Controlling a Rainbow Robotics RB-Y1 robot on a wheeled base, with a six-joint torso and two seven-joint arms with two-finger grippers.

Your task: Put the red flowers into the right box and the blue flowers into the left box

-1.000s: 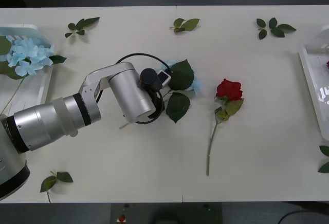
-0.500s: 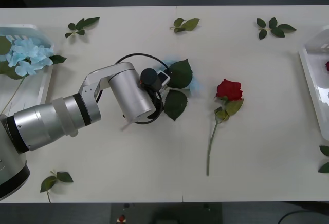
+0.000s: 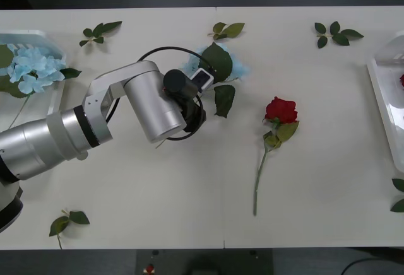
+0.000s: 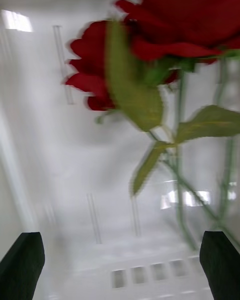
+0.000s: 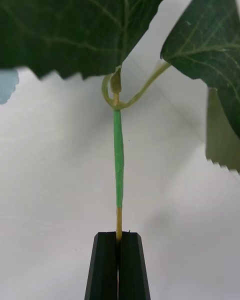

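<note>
At far left, the left box (image 3: 55, 101) holds one blue cluster (image 3: 31, 68). Your left gripper (image 5: 118, 237) has its jaws pressed together on the stem of a second blue flower (image 3: 218, 67), leaves spreading just beyond the fingertips. One red rose (image 3: 280, 110) lies clear on the table (image 3: 328, 180). Your right gripper (image 4: 120, 265), jaws spread, hangs over three red roses (image 4: 165, 35) in the right box (image 3: 382, 92).

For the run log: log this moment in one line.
left gripper: shut on pale blue flower's thin green stem | right gripper: open over translucent white right tray
</note>
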